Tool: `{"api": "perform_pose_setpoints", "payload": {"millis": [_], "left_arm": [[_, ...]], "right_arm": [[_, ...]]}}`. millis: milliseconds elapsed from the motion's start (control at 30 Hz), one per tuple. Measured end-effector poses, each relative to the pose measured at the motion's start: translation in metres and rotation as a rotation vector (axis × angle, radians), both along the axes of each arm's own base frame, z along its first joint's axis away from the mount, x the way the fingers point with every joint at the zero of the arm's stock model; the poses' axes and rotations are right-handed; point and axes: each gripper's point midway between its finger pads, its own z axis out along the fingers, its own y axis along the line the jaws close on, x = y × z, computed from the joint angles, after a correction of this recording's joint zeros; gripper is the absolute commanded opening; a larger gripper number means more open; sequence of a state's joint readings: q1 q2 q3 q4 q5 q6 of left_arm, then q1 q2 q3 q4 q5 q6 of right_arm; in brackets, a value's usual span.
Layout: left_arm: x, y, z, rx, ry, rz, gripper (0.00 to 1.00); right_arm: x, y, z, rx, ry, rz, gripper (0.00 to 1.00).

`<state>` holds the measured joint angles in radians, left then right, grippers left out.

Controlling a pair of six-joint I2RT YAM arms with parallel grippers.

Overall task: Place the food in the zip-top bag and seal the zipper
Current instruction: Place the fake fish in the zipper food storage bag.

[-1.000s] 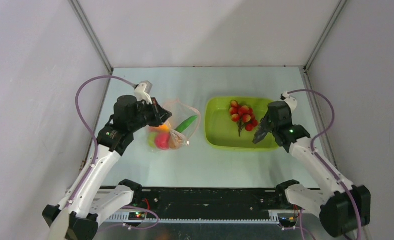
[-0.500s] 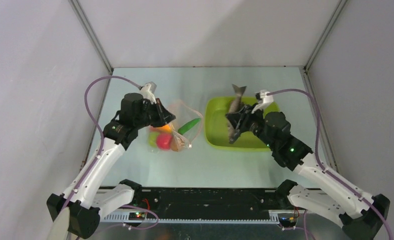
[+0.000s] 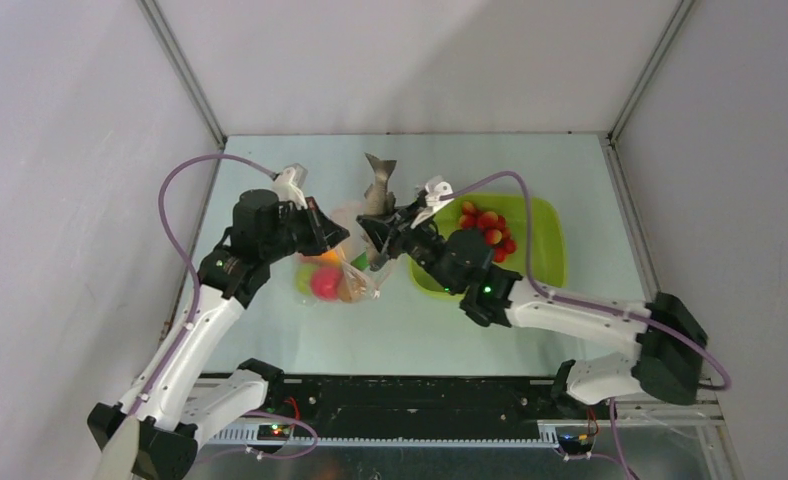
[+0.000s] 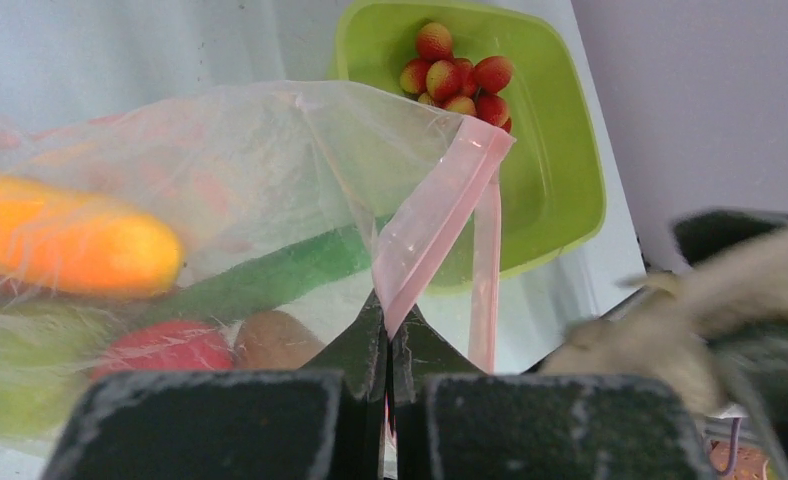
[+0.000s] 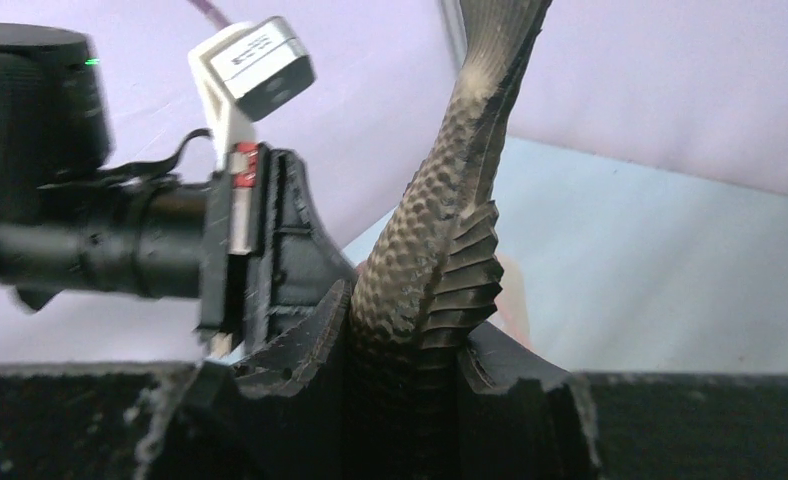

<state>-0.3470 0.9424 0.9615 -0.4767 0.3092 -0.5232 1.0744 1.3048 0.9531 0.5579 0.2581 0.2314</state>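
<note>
The clear zip-top bag (image 3: 358,262) lies at centre left with a red tomato (image 3: 324,283), an orange piece (image 4: 70,245), a long green pod (image 4: 260,280) and a brown kiwi (image 4: 270,340) inside. My left gripper (image 3: 336,232) is shut on the pink zipper strip (image 4: 435,225) and holds the mouth up; it also shows in the left wrist view (image 4: 388,330). My right gripper (image 3: 382,238) is shut on a dark scaly toy fish (image 3: 378,185), tail up, right beside the bag's mouth. The fish (image 5: 440,240) fills the right wrist view. Small round red fruits (image 3: 485,226) lie in the tub.
The lime-green tub (image 3: 542,255) stands right of the bag, partly covered by my right arm. The left gripper's body (image 5: 260,230) is close to the left of the fish. Grey walls enclose the table on three sides.
My right gripper has lifted the dark fish out of the green tub and swung left with it to the bag's mouth. My left gripper still holds the zipper strip.
</note>
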Motion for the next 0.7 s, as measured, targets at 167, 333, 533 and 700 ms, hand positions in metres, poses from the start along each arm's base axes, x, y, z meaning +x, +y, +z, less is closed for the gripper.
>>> {"api": "perform_pose_setpoints", "payload": {"millis": [167,333,533,700], "left_arm": [[-0.002,0.000,0.004,-0.009,-0.011,0.000,0.00],[-0.006,0.002,0.012,-0.028,-0.027,0.007,0.00],[-0.012,0.004,0.023,-0.059,-0.048,0.023,0.00],[-0.010,0.008,0.025,-0.079,-0.038,0.058,0.00]], "right_arm": [[0.030,0.025,-0.014,0.004,-0.031,-0.102,0.13],[0.051,0.039,-0.026,0.015,-0.065,-0.179,0.17],[0.055,0.043,-0.029,0.037,-0.104,-0.260,0.27],[0.051,0.044,-0.027,0.041,-0.114,-0.287,0.45]]}}
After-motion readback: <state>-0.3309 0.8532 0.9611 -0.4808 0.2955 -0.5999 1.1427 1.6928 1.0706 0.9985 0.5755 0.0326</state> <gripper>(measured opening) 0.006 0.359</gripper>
